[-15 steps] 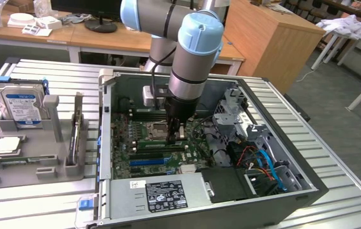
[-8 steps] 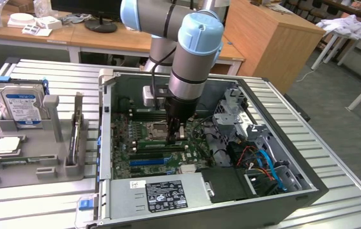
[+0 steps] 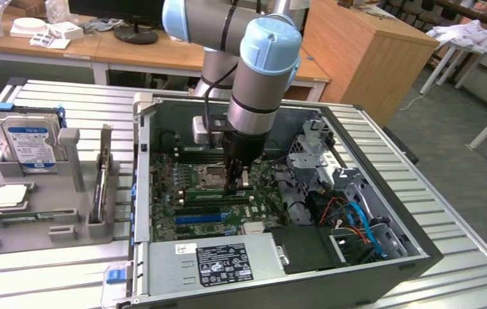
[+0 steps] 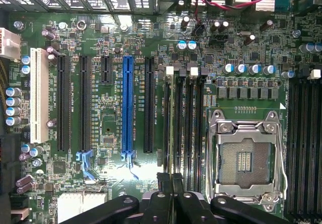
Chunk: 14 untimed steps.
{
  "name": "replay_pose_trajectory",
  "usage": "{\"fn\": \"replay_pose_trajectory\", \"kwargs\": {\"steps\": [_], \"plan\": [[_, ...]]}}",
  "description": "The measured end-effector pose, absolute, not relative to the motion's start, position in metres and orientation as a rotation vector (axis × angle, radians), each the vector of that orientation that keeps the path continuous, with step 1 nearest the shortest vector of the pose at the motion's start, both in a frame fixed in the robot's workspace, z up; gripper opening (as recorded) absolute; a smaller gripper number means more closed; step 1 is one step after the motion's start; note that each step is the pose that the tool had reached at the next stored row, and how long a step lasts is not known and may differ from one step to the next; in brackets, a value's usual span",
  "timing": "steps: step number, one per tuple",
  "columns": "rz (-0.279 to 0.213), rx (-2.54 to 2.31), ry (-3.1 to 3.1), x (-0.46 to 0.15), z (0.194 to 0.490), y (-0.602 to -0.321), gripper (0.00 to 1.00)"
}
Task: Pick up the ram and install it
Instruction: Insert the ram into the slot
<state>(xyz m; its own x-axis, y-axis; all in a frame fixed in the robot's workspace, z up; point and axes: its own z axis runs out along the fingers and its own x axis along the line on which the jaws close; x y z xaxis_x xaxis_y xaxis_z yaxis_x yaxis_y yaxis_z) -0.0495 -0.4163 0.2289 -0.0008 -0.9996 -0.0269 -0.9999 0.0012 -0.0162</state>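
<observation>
Fingers (image 4: 164, 194) pinched nearly together, tips just above the black memory slots (image 4: 183, 123) beside the CPU socket (image 4: 245, 156). Gripper (image 3: 241, 181) hangs straight down inside the open PC case (image 3: 415, 251), over the motherboard (image 3: 187, 193). The ram (image 3: 105, 174), prob. the thin stick on edge, sits at the memory slots, right at the gripper's fingertips.
</observation>
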Motion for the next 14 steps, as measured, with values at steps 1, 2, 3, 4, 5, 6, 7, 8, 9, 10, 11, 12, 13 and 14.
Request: {"fn": "replay_pose_trajectory", "kwargs": {"steps": [1, 2, 3, 4, 5, 6, 7, 8, 9, 10, 11, 12, 13, 14], "plan": [[0.012, -2.199, 2.201, -0.0495, 0.2288, -0.4163, 0.12], [0.012, -2.199, 2.200, -0.0495, 0.2288, -0.4162, 0.12], [0.013, -2.200, 2.199, -0.0495, 0.2288, -0.4162, 0.12], [0.013, -2.200, 2.198, -0.0495, 0.2288, -0.4162, 0.12], [0.014, -2.201, 2.197, -0.0495, 0.2288, -0.4162, 0.12], [0.014, -2.202, 2.197, -0.0495, 0.2289, -0.4163, 0.12], [0.014, -2.202, 2.196, -0.0495, 0.2289, -0.4162, 0.12], [0.014, -2.203, 2.195, -0.0495, 0.2288, -0.4162, 0.12], [0.014, -2.204, 2.194, -0.0495, 0.2288, -0.4162, 0.12], [0.014, -2.205, 2.193, -0.0495, 0.2289, -0.4163, 0.12], [0.015, -2.205, 2.192, -0.0495, 0.2288, -0.4163, 0.12], [0.015, -2.206, 2.191, -0.0495, 0.2289, -0.4163, 0.12], [0.015, -2.207, 2.190, -0.0495, 0.2289, -0.4163, 0.12], [0.015, -2.208, 2.190, -0.0495, 0.2288, -0.4163, 0.12]]}}
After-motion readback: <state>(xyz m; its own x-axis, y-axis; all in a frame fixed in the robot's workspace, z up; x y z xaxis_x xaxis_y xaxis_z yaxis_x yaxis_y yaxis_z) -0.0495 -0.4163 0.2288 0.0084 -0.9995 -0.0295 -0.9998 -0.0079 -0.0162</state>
